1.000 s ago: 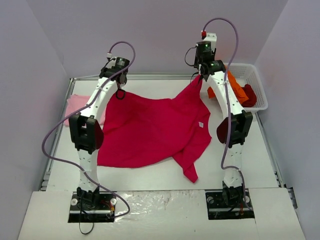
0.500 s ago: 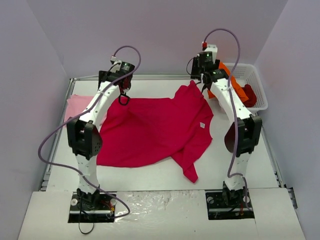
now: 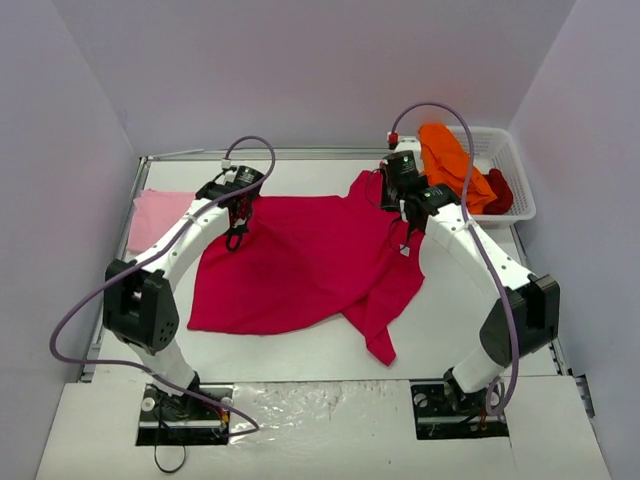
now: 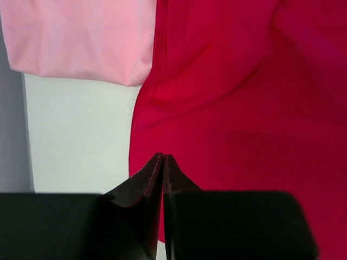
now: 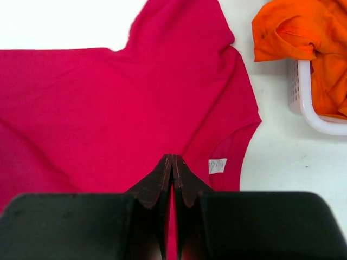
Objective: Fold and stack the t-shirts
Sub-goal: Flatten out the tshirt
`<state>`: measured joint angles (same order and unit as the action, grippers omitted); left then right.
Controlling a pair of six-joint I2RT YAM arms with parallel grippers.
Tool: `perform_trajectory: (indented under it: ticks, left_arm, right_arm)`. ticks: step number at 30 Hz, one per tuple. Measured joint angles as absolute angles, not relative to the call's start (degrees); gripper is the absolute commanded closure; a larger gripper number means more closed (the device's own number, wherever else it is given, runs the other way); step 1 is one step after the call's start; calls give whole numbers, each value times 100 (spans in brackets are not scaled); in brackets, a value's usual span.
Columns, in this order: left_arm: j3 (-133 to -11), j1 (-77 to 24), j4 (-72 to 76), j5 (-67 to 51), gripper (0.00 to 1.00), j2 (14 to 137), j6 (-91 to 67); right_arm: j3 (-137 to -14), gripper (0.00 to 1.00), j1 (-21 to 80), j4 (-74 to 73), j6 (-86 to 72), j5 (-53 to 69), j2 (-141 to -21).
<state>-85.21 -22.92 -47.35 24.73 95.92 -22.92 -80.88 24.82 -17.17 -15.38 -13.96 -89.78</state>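
Here crimson t-shirt [image 3: 300,260] spread, long axis left-right, collar rightward.

No legible text, brand, number or sign in any view, one small white neck tag [image 5: 217,165] on the crimson-magenta t-shirt [image 5: 108,108], right of centre in the right wrist view, print too small to read

White table [image 3: 470,320] carries a large crimson-magenta t-shirt [image 3: 300,260] spread rumpled across its middle, a pale pink t-shirt [image 3: 160,215] lying flat at the far-left edge just beside it, and a white mesh basket [image 3: 519,160] at the far-right corner.
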Motion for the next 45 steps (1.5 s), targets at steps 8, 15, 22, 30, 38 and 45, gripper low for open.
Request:
perform_trajectory:
  ticks: [8, 15, 22, 30, 38, 45]
  left_arm:
    - [-9229, -2237, -4477, 2528, 98, 10790, -2464]
    - [-10311, -2045, -4309, 2818, 98, 11760, -2477]
    - [-11177, -1789, -4410, 3114, 98, 12593, -2499]
    - [-11391, -1424, -4654, 3039, 98, 13294, -2567]
    - [-11640, -1262, -4825, 2692, 98, 13694, -2617]
    - [-12070, -1262, -4993, 2611, 98, 13915, -2615]
  right_arm:
    - [-8420, 100, 2141, -1570, -1492, -1260, -10263]
    - [-9192, 100, 1660, -1461, -1483, -838, -11491]
    - [-10001, 100, 1409, -1363, -1474, -537, -12208]
    - [-10232, 100, 1431, -1328, -1474, -329, -12739]
    - [-10232, 100, 1428, -1334, -1463, -250, -12982]
    - [-10232, 100, 1402, -1321, -1448, -255, -13089]
